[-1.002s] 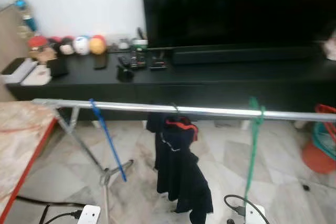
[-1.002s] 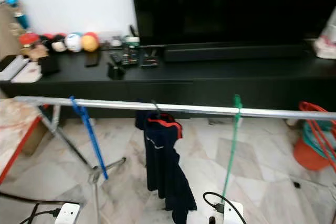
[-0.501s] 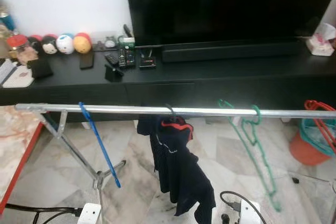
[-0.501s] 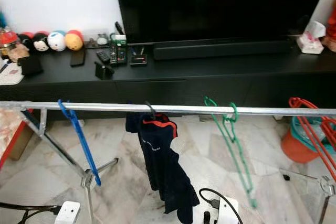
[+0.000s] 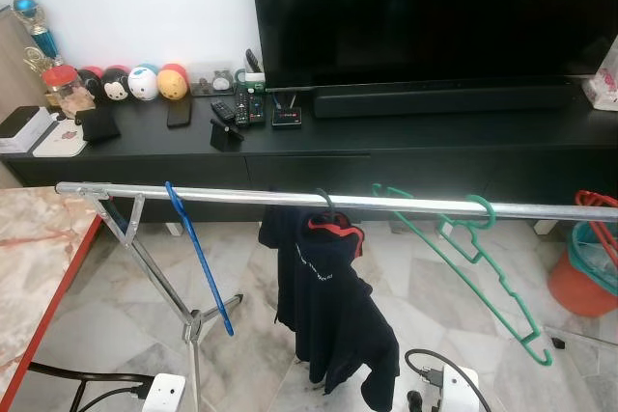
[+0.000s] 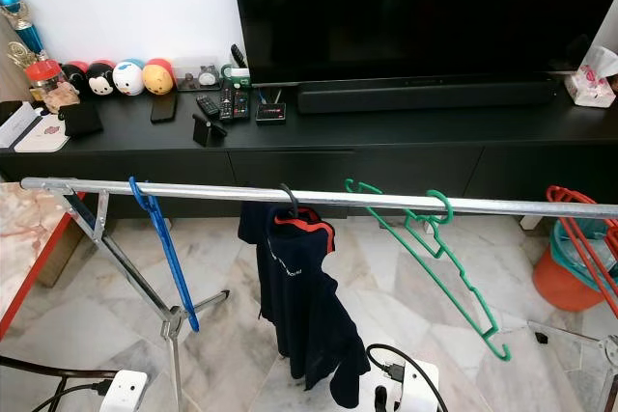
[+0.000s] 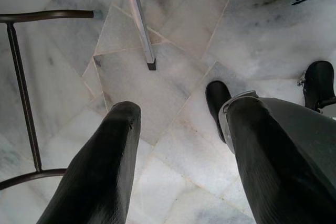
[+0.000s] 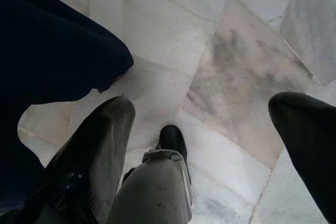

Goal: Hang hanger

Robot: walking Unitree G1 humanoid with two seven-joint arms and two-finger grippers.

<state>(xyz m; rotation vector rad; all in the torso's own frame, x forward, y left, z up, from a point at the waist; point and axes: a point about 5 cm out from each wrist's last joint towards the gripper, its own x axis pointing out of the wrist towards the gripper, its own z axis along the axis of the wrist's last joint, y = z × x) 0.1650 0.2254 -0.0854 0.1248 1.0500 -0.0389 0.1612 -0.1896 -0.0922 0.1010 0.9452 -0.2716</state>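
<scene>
Spanning the whole scene in front of the black TV table [image 5: 386,137], the silver clothes rail [image 5: 251,197] carries everything that matters. A dark garment [image 5: 333,320] hangs near its middle, with a blue hanger [image 5: 198,258] toward the robot's left. The green hanger [image 6: 425,243] is hooked over the rail to the right of the garment, tilted, its body slanting down and away. It looks like light, stiff, smooth plastic, likely to swing or slip along the rail; I judge the best hold to be just under the hook. Red hangers [image 6: 579,238] at the far right are cut off by the frame edge. The left gripper [image 7: 178,166] and right gripper [image 8: 205,145] both point down at the marble floor [image 7: 168,40], fingers spread wide and empty
</scene>
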